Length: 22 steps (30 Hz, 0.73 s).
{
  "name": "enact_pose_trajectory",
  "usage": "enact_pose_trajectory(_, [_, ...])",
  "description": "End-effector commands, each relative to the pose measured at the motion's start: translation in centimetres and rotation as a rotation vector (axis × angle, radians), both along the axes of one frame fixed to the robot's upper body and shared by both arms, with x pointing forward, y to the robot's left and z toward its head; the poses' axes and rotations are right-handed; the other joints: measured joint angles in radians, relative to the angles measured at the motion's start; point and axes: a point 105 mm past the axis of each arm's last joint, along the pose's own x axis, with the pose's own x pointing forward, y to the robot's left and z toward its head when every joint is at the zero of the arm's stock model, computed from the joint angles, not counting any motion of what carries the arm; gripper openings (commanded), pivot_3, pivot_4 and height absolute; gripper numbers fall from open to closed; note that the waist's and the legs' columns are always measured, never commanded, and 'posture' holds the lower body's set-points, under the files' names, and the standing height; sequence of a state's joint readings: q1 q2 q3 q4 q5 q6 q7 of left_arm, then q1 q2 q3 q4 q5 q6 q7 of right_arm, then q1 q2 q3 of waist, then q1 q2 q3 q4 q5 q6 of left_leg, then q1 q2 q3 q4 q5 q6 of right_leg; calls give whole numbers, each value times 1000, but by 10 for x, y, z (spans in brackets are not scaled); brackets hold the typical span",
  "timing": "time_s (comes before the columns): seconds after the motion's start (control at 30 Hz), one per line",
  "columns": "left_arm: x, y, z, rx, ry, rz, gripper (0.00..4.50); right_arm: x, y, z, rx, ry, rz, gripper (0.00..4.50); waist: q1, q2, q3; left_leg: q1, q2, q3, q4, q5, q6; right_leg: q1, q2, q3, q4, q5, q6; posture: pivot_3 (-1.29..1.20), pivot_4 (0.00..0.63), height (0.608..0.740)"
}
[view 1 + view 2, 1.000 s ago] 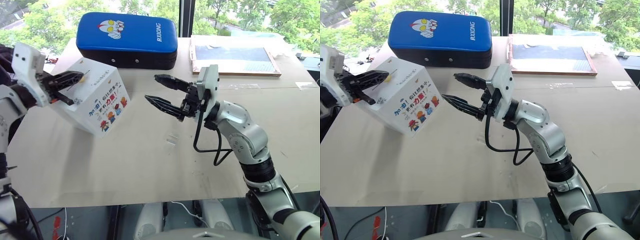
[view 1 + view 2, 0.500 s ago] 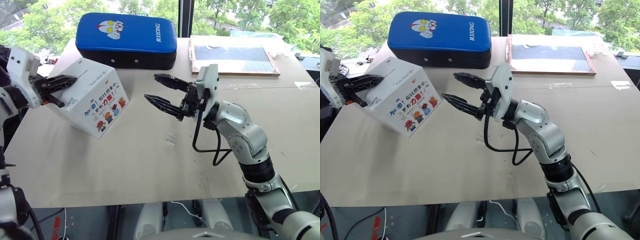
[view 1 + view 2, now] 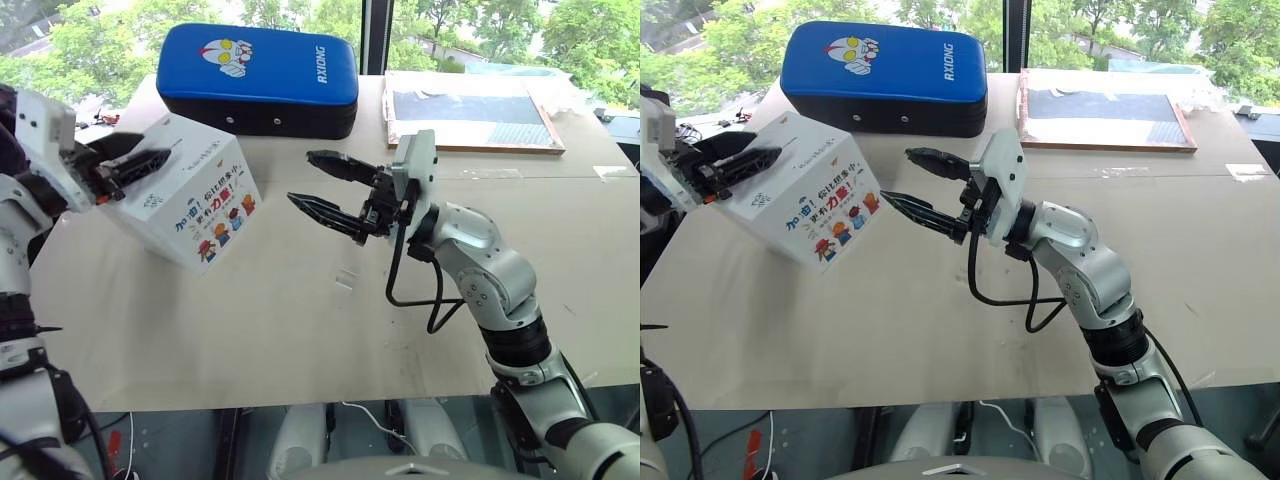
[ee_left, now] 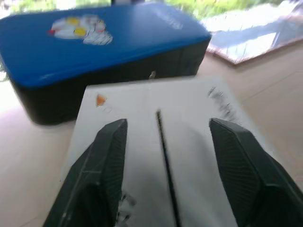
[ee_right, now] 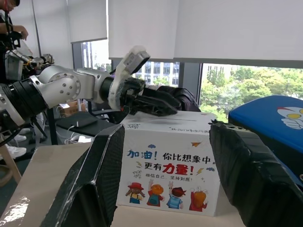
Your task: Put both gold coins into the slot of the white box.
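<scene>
- The white box (image 3: pixel 192 205) stands on the table (image 3: pixel 300 330) at the robot's left, in front of the blue padded case (image 3: pixel 258 78). It is turned so that one corner faces the robot, with the cartoon figures and the red and blue lettering on the side toward the middle of the table.
- The slot (image 4: pixel 165 156) is a thin dark line in the plain white top face of the box, with small handwriting beside it. Its long axis runs straight away from the left wrist camera, toward the blue case behind.
- The left gripper (image 3: pixel 135 165) hovers just over the top of the box, pointing level toward the middle of the table. Its jaws stand wide, one on each side of the slot line, and hold nothing.
- The right gripper (image 3: pixel 315 185) hangs above the table, well apart from the box, pointing toward its lettered side. Its jaws are spread wide and are empty.
- Small clear plastic pieces (image 3: pixel 343 278) lie on the table below the right gripper.
- A flat board with a wooden frame (image 3: pixel 470 110) lies at the far right of the table, beside the blue case.
</scene>
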<state>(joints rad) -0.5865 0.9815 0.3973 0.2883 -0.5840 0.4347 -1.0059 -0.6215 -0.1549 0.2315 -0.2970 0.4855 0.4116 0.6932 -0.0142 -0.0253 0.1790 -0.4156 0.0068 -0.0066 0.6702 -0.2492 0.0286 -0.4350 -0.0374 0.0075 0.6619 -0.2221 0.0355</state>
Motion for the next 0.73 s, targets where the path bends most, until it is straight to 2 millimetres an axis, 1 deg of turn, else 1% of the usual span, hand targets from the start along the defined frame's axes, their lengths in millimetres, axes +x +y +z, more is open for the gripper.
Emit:
enact_pose_trajectory(0.03, [-31, -40, 38, -35, -132, -211, 2755, -5, -7, 1, -8, -27, 10, 3073, 0, 0, 0, 0, 0, 0, 0, 0, 0, 0, -1, 0, 0, 0, 0, 0, 150, 740])
enact_pose_trajectory(0.07, [-37, -51, 38, -39, -128, -263, 2755, -4, -10, -1, -16, -22, 6, 3073, -1, 0, 0, 0, 0, 0, 0, 0, 0, 0, -1, 0, 0, 0, 0, 0, 150, 740])
enact_pose_trajectory(0.1, [-45, -67, 36, -48, -113, -329, 2755, -4, -14, -4, -29, -14, 0, 3073, -1, 0, 0, 0, 0, 0, 0, 0, 0, 0, -1, 0, 0, 0, 0, 0, 150, 740])
enact_pose_trajectory(0.13, [-53, -84, 30, -29, -90, -378, 2755, -2, -20, -10, -45, -4, -10, 3073, -1, 0, 0, 0, -1, 0, 0, 0, 0, 0, -2, 1, 0, 0, 0, 0, 150, 740])
enact_pose_trajectory(0.17, [-60, -100, 21, -7, -55, -426, 2755, 0, -28, -16, -66, 8, -27, 3073, -1, 0, 0, 1, -1, 0, 0, 0, 0, 0, -2, 1, 0, 0, 0, 0, 150, 740])
enact_pose_trajectory(0.2, [-65, -112, 14, -9, -23, -454, 2755, 1, -34, -22, -85, 18, -44, 3073, 0, 0, 0, 1, -1, 0, 0, 0, 0, 1, -3, 3, -1, 0, 0, 0, 150, 740])
enact_pose_trajectory(0.27, [-61, -125, -10, -39, 101, -420, 2755, 6, -51, -36, -109, 55, -103, 3073, 2, 0, 0, 1, -1, -1, -1, 0, 0, 1, -6, 3, -1, 0, 0, 0, 150, 740])
enact_pose_trajectory(0.33, [-59, -131, -37, -78, 185, -364, 2755, 9, -71, -54, -138, 100, -169, 3073, 1, 1, 0, 2, -1, -1, 0, 0, 0, 2, -5, 3, 1, 0, 0, 0, 150, 740])
enact_pose_trajectory(0.37, [-60, -134, -49, -69, 207, -345, 2755, 8, -79, -62, -162, 113, -183, 3073, -1, 1, 0, 3, -1, -1, 0, 0, 0, 3, -5, 3, 1, 0, 0, 0, 150, 740])
enact_pose_trajectory(0.43, [-64, -138, -93, 59, 283, -269, 2755, 6, -95, -81, -190, 162, -222, 3073, -6, 1, 0, 4, 0, 0, -1, 0, 0, 3, -1, 5, 1, 0, 0, 0, 150, 740])
enact_pose_trajectory(0.47, [-67, -139, -108, 105, 306, -253, 2755, 6, -101, -88, -200, 181, -243, 3073, -6, 2, 0, 5, 0, 1, -1, 0, 0, 3, 0, 7, 1, 0, 0, 0, 150, 740])
enact_pose_trajectory(0.5, [-70, -139, -123, 116, 335, -235, 2755, 5, -108, -98, -228, 193, -262, 3073, -7, 2, 0, 5, 0, 2, -2, 0, 0, 3, 0, 7, 1, 0, 0, 0, 150, 740])
enact_pose_trajectory(0.57, [-70, -137, -146, 132, 346, -190, 2755, 3, -119, -117, -279, 220, -290, 3073, -2, 2, 0, 5, 1, 2, -2, 0, 0, 2, 2, 8, 0, 0, 0, 0, 150, 740])
enact_pose_trajectory(0.63, [-70, -135, -168, 89, 379, -145, 2755, 2, -131, -135, -323, 232, -330, 3073, 3, 2, 0, 7, 1, 2, -2, 0, 0, 4, 2, 8, 0, 0, -1, 0, 150, 740])
enact_pose_trajectory(0.7, [-73, -134, -183, 46, 394, -119, 2755, 5, -141, -149, -329, 246, -379, 3073, 5, 2, 0, 9, 0, 3, -1, 0, 0, 7, 2, 7, -1, -2, -3, 0, 150, 740])
enact_pose_trajectory(0.73, [-74, -134, -187, 40, 389, -114, 2755, 5, -144, -154, -332, 253, -390, 3073, 5, 2, 0, 10, 0, 4, -1, 0, 0, 8, 1, 7, -1, -3, -4, 0, 150, 740])
